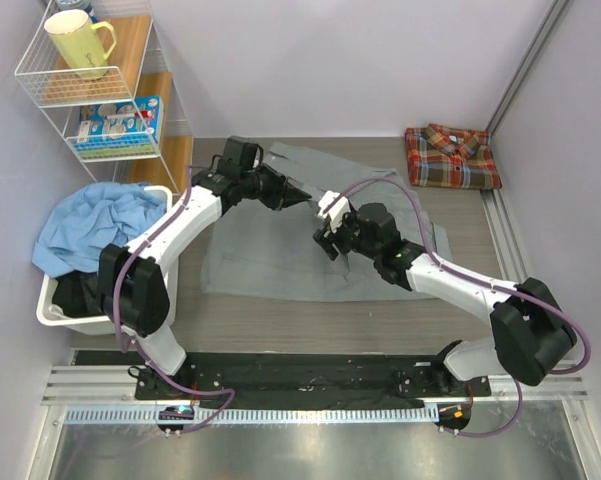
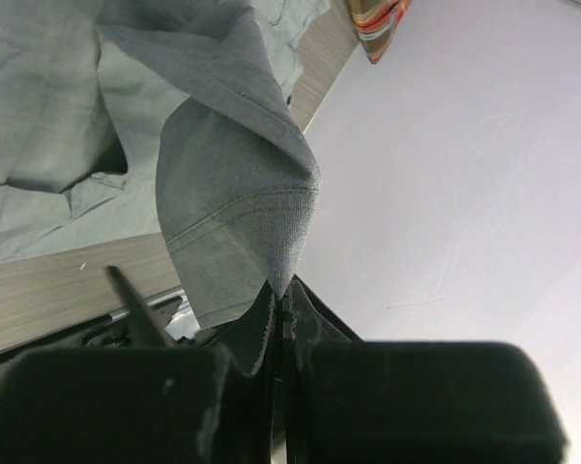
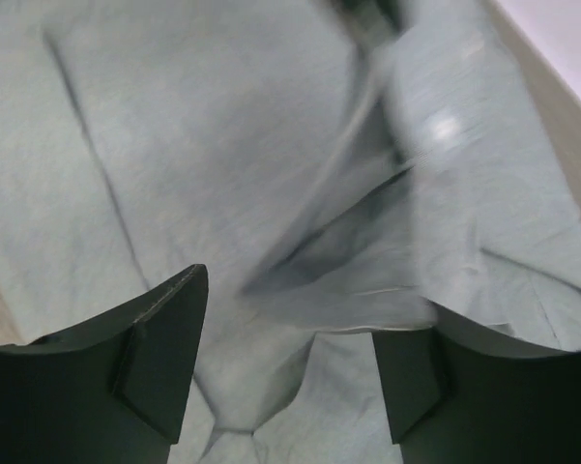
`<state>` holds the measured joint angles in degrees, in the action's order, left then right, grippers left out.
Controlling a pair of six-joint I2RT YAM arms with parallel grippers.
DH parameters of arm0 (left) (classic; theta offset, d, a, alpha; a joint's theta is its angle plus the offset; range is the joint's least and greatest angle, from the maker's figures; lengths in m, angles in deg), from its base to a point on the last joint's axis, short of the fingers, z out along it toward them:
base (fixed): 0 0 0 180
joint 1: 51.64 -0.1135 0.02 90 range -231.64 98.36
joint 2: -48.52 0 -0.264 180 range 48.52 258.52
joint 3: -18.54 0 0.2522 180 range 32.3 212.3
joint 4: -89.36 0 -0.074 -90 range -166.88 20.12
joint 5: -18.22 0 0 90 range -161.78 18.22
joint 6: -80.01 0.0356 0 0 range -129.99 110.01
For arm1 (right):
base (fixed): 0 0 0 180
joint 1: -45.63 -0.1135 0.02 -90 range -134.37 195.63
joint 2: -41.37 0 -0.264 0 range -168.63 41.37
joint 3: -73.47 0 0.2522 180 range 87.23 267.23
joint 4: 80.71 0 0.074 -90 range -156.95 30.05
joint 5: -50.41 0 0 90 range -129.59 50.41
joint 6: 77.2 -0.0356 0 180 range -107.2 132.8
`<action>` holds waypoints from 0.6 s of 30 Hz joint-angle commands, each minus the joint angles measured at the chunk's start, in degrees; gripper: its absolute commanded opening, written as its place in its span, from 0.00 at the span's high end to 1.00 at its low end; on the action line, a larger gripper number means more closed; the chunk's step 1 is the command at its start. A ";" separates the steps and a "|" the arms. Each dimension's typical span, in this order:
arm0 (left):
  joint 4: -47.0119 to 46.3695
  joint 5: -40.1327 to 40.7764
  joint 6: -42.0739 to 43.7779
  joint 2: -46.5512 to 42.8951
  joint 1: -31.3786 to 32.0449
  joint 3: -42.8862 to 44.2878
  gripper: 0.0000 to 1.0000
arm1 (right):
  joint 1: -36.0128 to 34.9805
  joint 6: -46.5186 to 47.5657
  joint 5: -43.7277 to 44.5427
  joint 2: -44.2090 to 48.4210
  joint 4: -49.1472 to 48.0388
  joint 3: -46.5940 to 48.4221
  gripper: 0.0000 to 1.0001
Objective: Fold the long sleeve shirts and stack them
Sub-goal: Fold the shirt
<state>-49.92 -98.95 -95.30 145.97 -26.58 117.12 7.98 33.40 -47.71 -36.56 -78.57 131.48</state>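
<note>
A plain grey long sleeve shirt [image 1: 270, 265] lies spread flat in the middle of the table. My left gripper [image 1: 302, 195] is shut on a hemmed edge of it and holds that part lifted; in the left wrist view the cloth [image 2: 237, 193] hangs from the shut jaws [image 2: 282, 300]. My right gripper [image 1: 325, 228] stands open just above the same shirt [image 3: 222, 145]. A raised fold of cloth lies between its fingers [image 3: 290, 319], against the right one. The plaid long sleeve shirt [image 1: 450, 157] lies folded at the back right corner, and its edge [image 2: 375, 17] shows in the left wrist view.
A white bin [image 1: 50, 305] at the left holds a blue cloth [image 1: 95, 225] and something dark. Behind it stands a wire shelf [image 1: 90, 80] with a yellow mug [image 1: 78, 42]. Walls close the back and right sides.
</note>
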 commanded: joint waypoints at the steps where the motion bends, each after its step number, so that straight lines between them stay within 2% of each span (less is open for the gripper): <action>1: -2.17 -2.26 -1.25 -2.52 0.08 -1.93 1.00 | 0.12 -3.90 6.01 0.50 -10.53 4.70 0.39; 3: -2.09 -2.70 -1.08 -2.79 0.17 -3.34 1.00 | 0.21 -4.25 6.18 0.67 -11.06 5.23 0.87; 4: -2.44 -2.96 -1.08 -3.14 0.08 -3.95 1.00 | 0.29 -4.86 7.14 0.85 -11.32 5.41 0.98; 6: -3.05 -3.14 -0.64 -3.49 -0.18 -5.44 1.00 | 1.08 -4.96 6.81 1.98 -11.06 5.58 0.99; 8: -5.42 -3.84 0.93 -4.63 -0.88 -6.50 0.92 | 3.45 -4.35 1.21 3.31 -8.79 5.76 0.99; 10: -6.21 -3.93 2.60 -5.86 -1.76 -7.65 0.90 | 6.08 -3.29 -3.72 4.89 -6.24 6.02 0.99; 11: -8.05 -4.98 4.09 -6.30 -2.38 -7.82 0.79 | 7.05 -2.42 -10.01 5.07 -1.96 7.50 0.99; 14: -11.49 -11.73 15.59 -7.53 -7.81 -7.48 0.42 | 10.92 0.22 -18.92 4.46 8.75 12.68 0.99; 15: -11.14 -13.50 23.89 -7.97 -8.96 -6.78 0.40 | 11.54 1.01 -22.60 4.19 10.89 13.75 0.99; 16: -10.79 -14.99 28.06 -8.50 -10.11 -5.29 0.36 | 12.07 2.15 -25.08 3.49 13.79 15.93 0.99; 17: -8.70 -16.14 33.67 -9.98 -11.60 -4.32 0.26 | 12.33 3.03 -26.06 3.14 17.64 17.00 0.99; 18: -5.90 -16.41 39.12 -10.78 -11.79 -2.74 0.24 | 12.60 3.30 -27.72 2.70 18.90 17.79 0.99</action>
<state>-56.02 -107.98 -78.98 140.87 -34.54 109.16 19.65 32.81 -62.38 -34.01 -70.44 142.87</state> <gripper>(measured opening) 0.700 0.033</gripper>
